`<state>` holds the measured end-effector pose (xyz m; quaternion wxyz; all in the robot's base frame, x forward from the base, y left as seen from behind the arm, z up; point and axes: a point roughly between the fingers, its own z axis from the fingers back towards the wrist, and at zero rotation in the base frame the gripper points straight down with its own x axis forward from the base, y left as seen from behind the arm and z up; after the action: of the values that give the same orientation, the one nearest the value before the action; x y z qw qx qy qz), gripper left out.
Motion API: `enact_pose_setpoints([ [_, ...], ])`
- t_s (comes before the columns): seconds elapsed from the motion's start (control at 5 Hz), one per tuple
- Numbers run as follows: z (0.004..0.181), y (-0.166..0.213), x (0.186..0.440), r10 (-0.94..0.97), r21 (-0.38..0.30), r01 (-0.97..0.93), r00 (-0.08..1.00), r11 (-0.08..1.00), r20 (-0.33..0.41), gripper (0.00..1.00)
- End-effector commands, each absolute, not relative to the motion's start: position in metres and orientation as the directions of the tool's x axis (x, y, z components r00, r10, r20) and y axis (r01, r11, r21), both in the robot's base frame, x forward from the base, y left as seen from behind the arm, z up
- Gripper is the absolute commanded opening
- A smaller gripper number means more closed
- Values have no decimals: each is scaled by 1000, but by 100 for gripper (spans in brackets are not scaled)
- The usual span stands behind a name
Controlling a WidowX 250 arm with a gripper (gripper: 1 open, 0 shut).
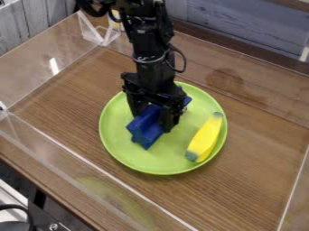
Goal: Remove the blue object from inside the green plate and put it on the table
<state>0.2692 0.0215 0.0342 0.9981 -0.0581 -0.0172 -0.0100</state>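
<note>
Dark-blue plastic, elongated: blue object (pixel 146 127), seen inside green plate (pixel 125 152), left of plate's middle, approx. centre of frame. Long axis read as diagonal, lower left to upper right of frame; upper end lost under the fingers, so full length not confirmed. A further bit of blue is glimpsed to the right of the fingers, nr. plate's upper rim; whether same piece, can't be told.

Gripper (pixel 154 106) black, reached in from top of frame, fingers pointed down at plate. Block's visible part lies below and slightly left of gripper in frame, upper end directly at the fingertips. Finger state: can't be told, open or closed; contact w/ block likewise unconfirmed, dark on dark. Only one arm is seen, so nearness is not in question.

Yellow banana-like piece (pixel 205 137) on plate's right side, tilted, well clear of block's lower end; not to be taken.

Table (pixel 72 104), brown wood-grain, spread around plate; bare wood seen left of plate and at lower right of frame. Clear walls at the edges.

Judged: removal stage, block not yet out. Grip across the short width, square to the diagonal, is called for, then a straight lift over rim. Risk: poor hold nr. upper end, block swung or plate dragged.
</note>
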Motion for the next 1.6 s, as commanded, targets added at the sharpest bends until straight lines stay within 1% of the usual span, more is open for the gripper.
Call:
enact_pose_setpoints([
  [0.0, 34, 18, 273, -13, -117, 19, 999, 993, 49, 0],
  [0.8, 30, 16, 274, 7, -123, -2, 999, 992, 41, 0],
  [1.4, 30, 13, 274, 22, -131, -17, 999, 991, 37, 0],
])
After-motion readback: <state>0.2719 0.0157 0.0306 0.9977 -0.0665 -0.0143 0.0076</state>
